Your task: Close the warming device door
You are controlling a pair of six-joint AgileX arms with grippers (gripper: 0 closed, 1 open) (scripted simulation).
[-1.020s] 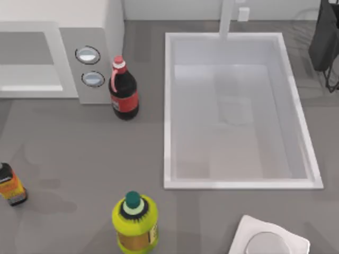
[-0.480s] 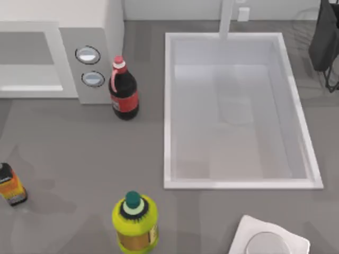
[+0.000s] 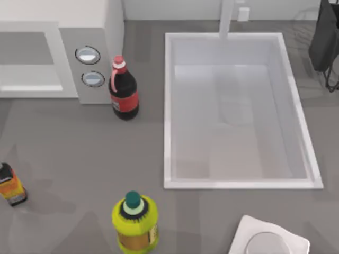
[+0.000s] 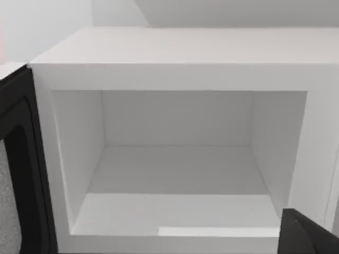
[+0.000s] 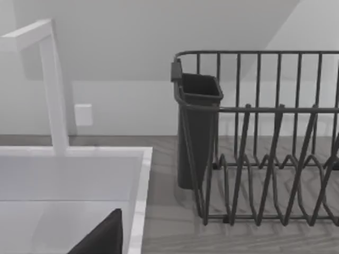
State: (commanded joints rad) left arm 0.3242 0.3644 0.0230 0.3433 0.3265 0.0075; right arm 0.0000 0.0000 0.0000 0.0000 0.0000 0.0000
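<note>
Showing the grey table (image 3: pixel 79 148) from above, the top view is placing the sink basin (image 3: pixel 169 106) across its right half and the warming device (image 3: pixel 100 21), a white microwave, at its far left corner. Its grey panel with two silver dials (image 3: pixel 88 54) is facing the near edge. Seen from the left wrist view, the microwave's white cavity (image 4: pixel 175 164) is lying fully exposed, so the door (image 4: pixel 18 174) is standing swung out to one side, its dark inner face and window turned toward the camera; the task is therefore judged not yet done. A dark part of the left gripper (image 4: pixel 304 235) is intruding at a corner of that view, facing the opening, probably lining up to push the door; whether its fingers are apart or together cannot be told. A dish rack (image 5: pixel 259 148) is standing beside the sink where the right arm is parked. A cola bottle (image 3: pixel 123 90) is standing just beside the dial panel, clear of the door's likely swing.
</note>
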